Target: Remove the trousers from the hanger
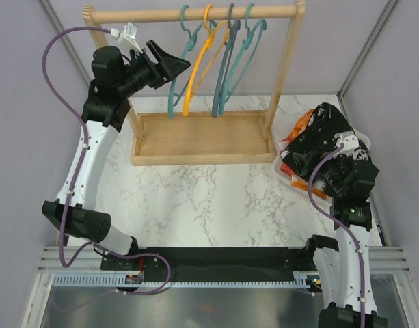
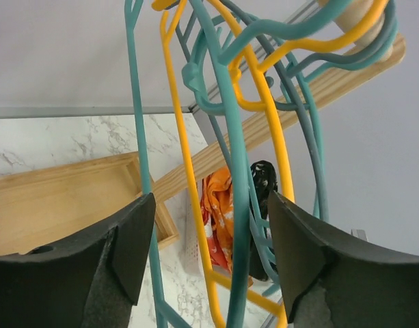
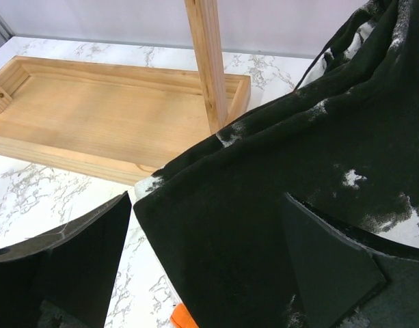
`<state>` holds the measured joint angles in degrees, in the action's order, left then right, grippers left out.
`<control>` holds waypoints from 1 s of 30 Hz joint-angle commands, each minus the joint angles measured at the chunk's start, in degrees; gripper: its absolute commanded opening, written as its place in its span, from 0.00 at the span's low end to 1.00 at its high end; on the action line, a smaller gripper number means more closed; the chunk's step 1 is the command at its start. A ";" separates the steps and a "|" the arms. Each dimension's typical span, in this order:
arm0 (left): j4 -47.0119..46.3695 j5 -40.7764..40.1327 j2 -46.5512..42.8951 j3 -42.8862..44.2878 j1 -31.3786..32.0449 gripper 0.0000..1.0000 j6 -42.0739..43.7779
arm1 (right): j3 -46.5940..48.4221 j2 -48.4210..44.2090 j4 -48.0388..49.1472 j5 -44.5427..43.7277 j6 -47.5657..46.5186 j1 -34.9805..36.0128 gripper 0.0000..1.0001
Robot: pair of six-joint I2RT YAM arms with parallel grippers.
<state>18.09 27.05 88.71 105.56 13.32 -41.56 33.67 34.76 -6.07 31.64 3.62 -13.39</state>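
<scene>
Four bare hangers, teal [image 1: 176, 82], yellow [image 1: 195, 68], grey-blue [image 1: 226, 61] and teal [image 1: 247, 55], hang on the wooden rail [image 1: 147, 14]. No trousers are on them. My left gripper [image 1: 173, 68] is open just left of the hangers; in its wrist view [image 2: 212, 205] the yellow hanger [image 2: 188, 171] and a teal one [image 2: 238, 191] stand between its jaws, untouched. The black trousers [image 1: 327, 123] lie on top of the orange pair [image 1: 299, 126] in a pile at the right. My right gripper [image 3: 206, 205] is open over the black trousers [image 3: 277, 171]. The beige pair is hidden; some of the red pair shows.
The rack's wooden base tray [image 1: 202, 137] lies at the back centre, with its right post [image 3: 208, 61] close to my right gripper. The pile sits in a white basket [image 1: 283, 179] by the right wall. Grey walls close in on both sides.
</scene>
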 commanded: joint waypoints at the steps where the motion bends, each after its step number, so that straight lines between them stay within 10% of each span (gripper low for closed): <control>1: 0.19 -2.87 -7.75 -1.57 0.30 0.75 4.63 | 0.52 -0.57 2.02 0.27 -0.54 -0.41 0.98; 16: 5.37 -20.36 -38.24 -26.97 0.13 0.99 21.07 | 0.34 -2.16 2.73 -6.23 2.27 -1.91 0.98; 30: 7.84 -37.33 -59.70 -53.95 0.13 1.00 28.82 | 2.36 0.92 -1.13 -23.98 5.26 -1.99 0.98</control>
<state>26.44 -5.54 30.65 54.50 13.39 -16.38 33.67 35.40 -6.31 14.61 7.77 -15.18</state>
